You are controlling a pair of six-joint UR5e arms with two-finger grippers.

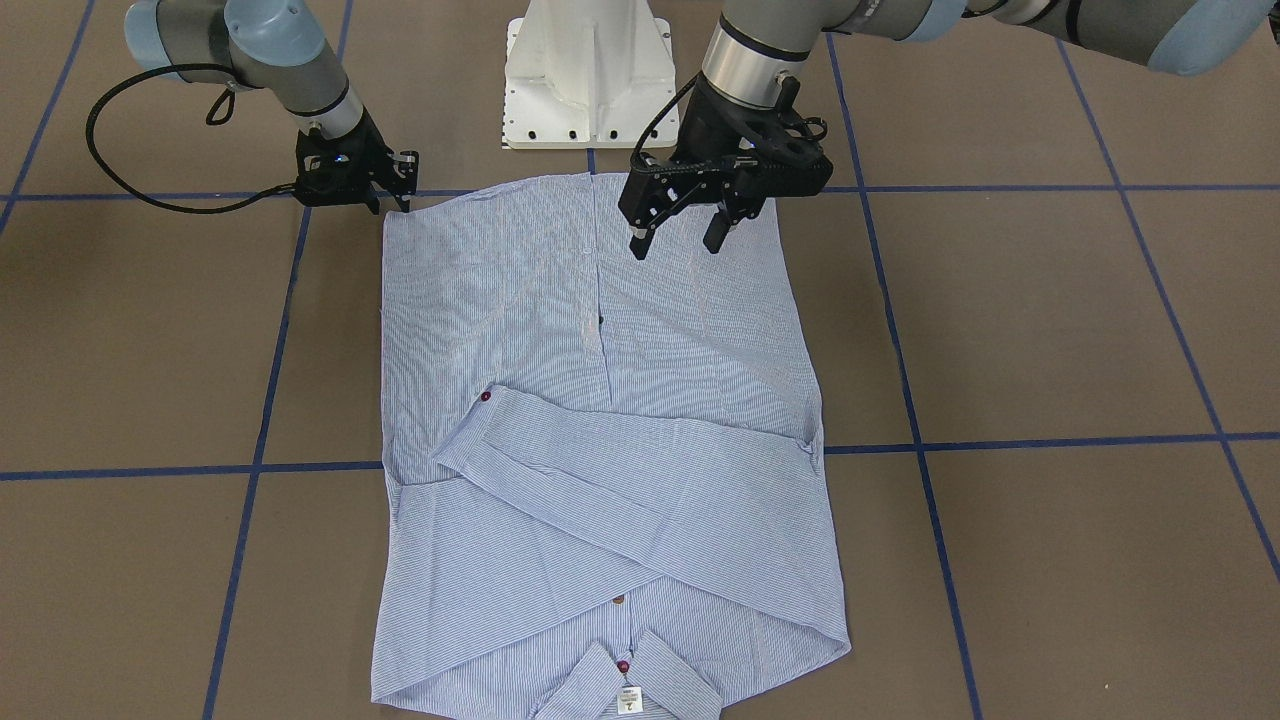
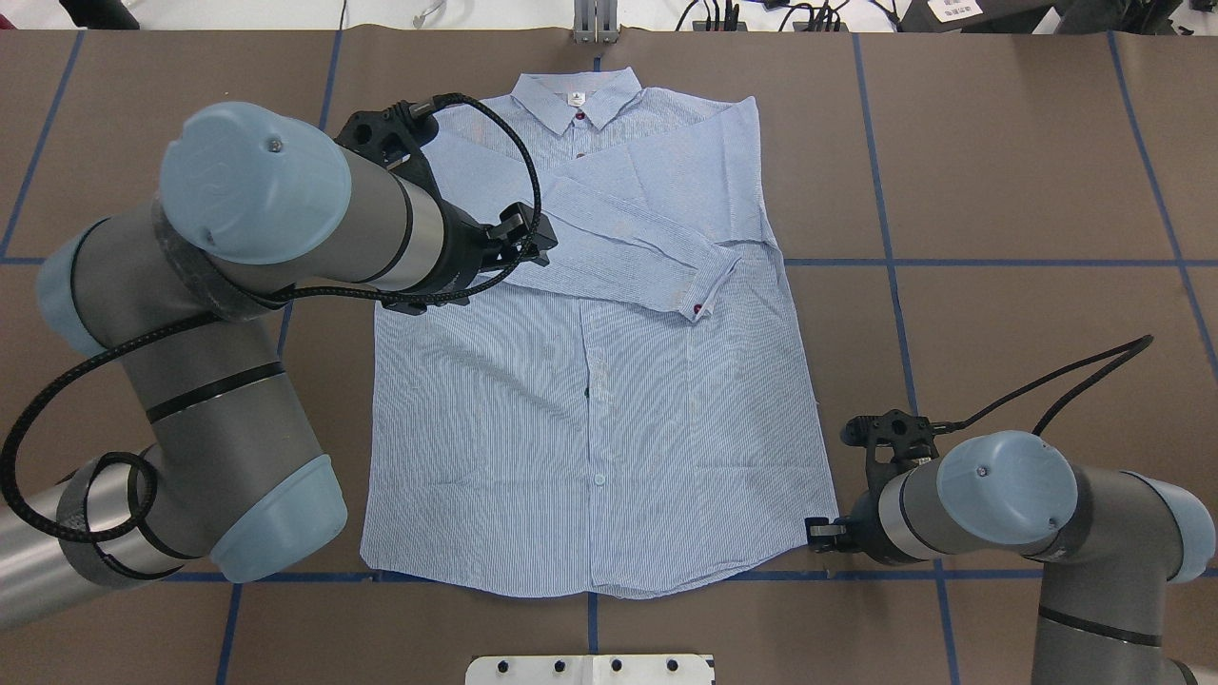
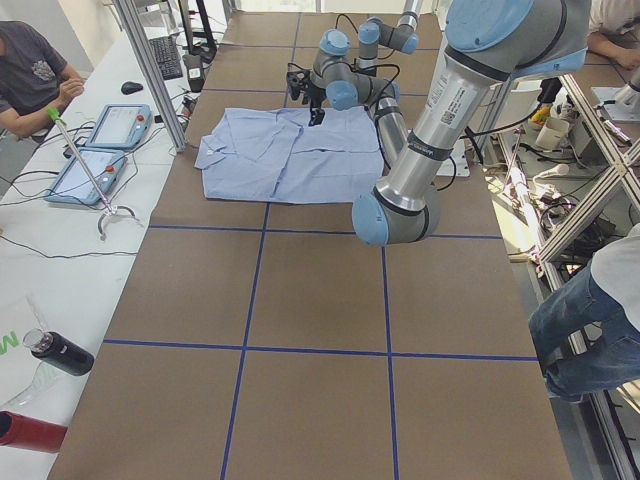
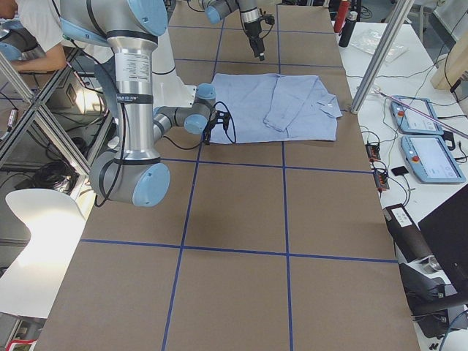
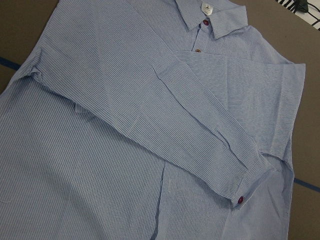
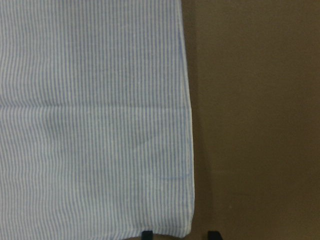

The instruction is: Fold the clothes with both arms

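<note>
The shirt [image 1: 490, 300] lies flat and buttoned on the worktop [image 1: 1050, 330], with both sleeves [image 1: 640, 480] folded across its chest near the collar [image 1: 630, 675]. The left gripper [image 1: 676, 245] hovers above the shirt's upper middle, fingers spread and empty. The right gripper [image 1: 400, 190] sits low at the shirt's hem corner, fingers parted on either side of the corner's edge, clasping nothing.

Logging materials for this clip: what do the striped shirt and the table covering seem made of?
The striped shirt: thin woven cloth, probably cotton, matte; the fine stripes and soft creases suggest it. The table covering: brown matte sheet, perhaps paper or board; it lies flat, without glare, under blue tape lines.
</note>
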